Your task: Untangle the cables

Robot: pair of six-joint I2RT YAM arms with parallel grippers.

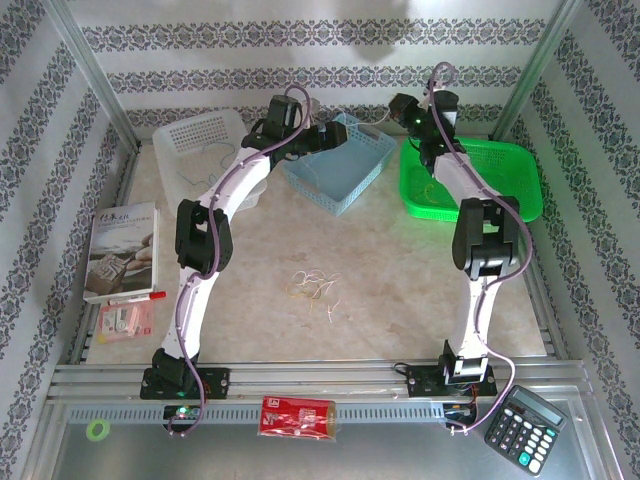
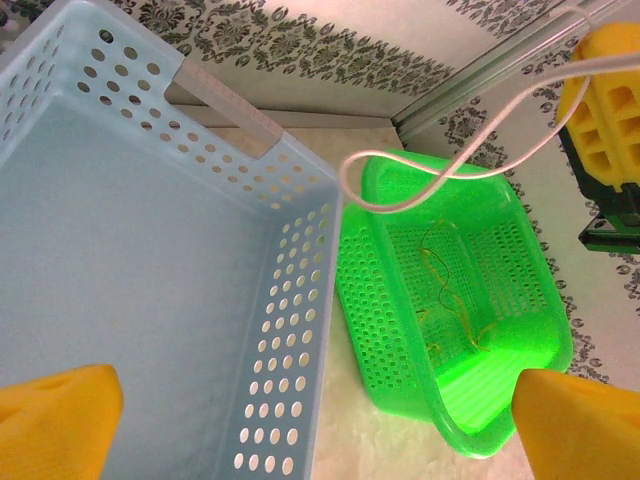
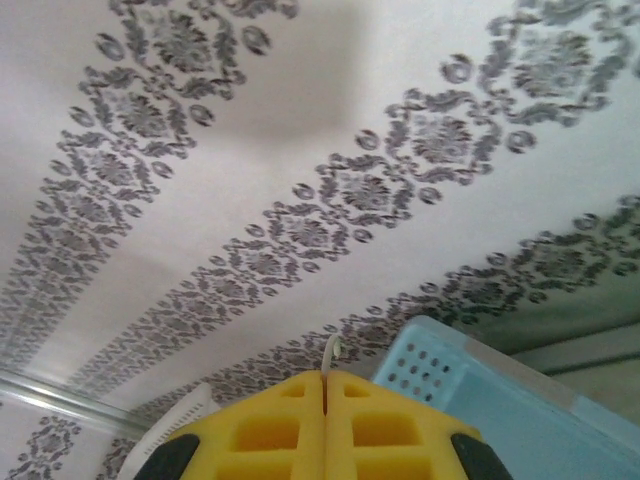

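Right claw (image 3: 325,385) is squeezed shut on a thin white cable (image 2: 345,178). Left claw (image 2: 315,410) is wide open over the blue basket (image 2: 130,250). Other cables (image 1: 315,285) lie tangled on the bench (image 1: 400,270).

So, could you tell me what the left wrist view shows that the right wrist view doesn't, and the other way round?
Left wrist, not right wrist: the green basket with thin yellowish wires lying in it, and the left gripper, open. Right wrist, not left wrist: a bit of the white basket, and the right gripper shut on the end of the white cable. Both: the blue basket, that white cable, the right gripper's yellow fingers and the patterned wall.
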